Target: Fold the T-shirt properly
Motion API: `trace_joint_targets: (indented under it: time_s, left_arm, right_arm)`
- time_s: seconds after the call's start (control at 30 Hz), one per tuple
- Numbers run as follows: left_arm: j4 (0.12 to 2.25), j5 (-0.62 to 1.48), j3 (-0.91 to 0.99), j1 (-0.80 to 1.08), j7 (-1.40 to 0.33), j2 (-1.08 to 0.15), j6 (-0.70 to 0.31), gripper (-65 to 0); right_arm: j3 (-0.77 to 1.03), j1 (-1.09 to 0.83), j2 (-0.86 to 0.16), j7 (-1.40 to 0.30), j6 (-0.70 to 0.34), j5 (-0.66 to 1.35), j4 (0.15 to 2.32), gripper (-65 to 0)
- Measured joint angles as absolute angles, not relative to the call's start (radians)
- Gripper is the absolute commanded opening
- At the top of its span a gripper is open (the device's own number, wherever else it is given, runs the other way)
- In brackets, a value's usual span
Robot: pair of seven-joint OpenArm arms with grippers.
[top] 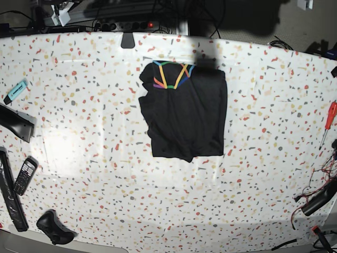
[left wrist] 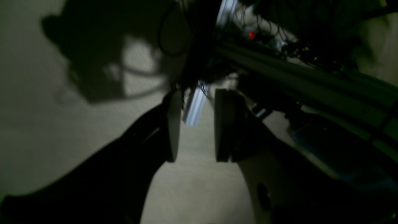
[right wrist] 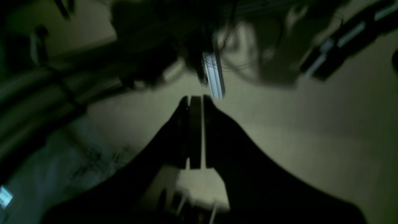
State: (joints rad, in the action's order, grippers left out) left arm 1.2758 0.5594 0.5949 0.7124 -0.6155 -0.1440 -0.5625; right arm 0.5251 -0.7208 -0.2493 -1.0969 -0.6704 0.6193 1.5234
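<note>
The black T-shirt (top: 187, 113) lies folded into a rough rectangle at the middle of the speckled table (top: 95, 105). Its rainbow line print (top: 171, 75) shows at the top left corner of the fold. Neither gripper shows in the base view, and the shirt shows in neither wrist view. In the left wrist view, my left gripper (left wrist: 196, 93) is partly open with a small gap and nothing between the fingers; a plain pale surface lies behind it. In the right wrist view, my right gripper (right wrist: 196, 97) is shut with nothing visibly held.
On the left of the table lie a teal marker (top: 16, 90), a black phone (top: 25, 175), a long black bar (top: 10, 195) and a dark rounded object (top: 52, 227). A red screwdriver (top: 329, 118) and loose wires (top: 321, 179) lie at the right edge.
</note>
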Motion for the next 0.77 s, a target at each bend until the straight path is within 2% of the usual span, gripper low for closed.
trace_joint_targets:
  time_s: [0.13, 0.33, 0.47, 0.63, 0.77]
  left_arm:
    - [1.116, 0.486, 0.595, 0.685, -0.548, -0.144, -0.561, -47.6]
    - [0.904, 0.328, 0.596, 0.616, -0.366, -0.145, -0.56, -47.6]
    - [0.765, 0.302, 0.597, 0.539, -0.339, -0.144, -0.559, -47.6]
    - [0.627, 0.302, 0.598, 0.421, -0.339, -0.138, -0.56, -47.6]
    - [0.583, 0.257, 0.599, 0.358, -0.336, -0.113, -0.56, -47.6]
  right_arm:
    - [0.42, -0.627, -0.333, -1.051, -0.665, 0.621, 1.248, -65.0]
    - [0.261, -0.431, -0.387, -0.88, -0.661, 0.581, 0.938, -65.0]
    - [0.139, -0.33, -0.379, -0.748, -0.636, 0.47, 0.812, -65.0]
    - [0.008, -0.249, -0.373, -0.713, -0.553, 0.47, 0.721, -65.0]
    - [-0.03, -0.221, -0.365, -0.712, -0.538, 0.471, 0.697, -65.0]
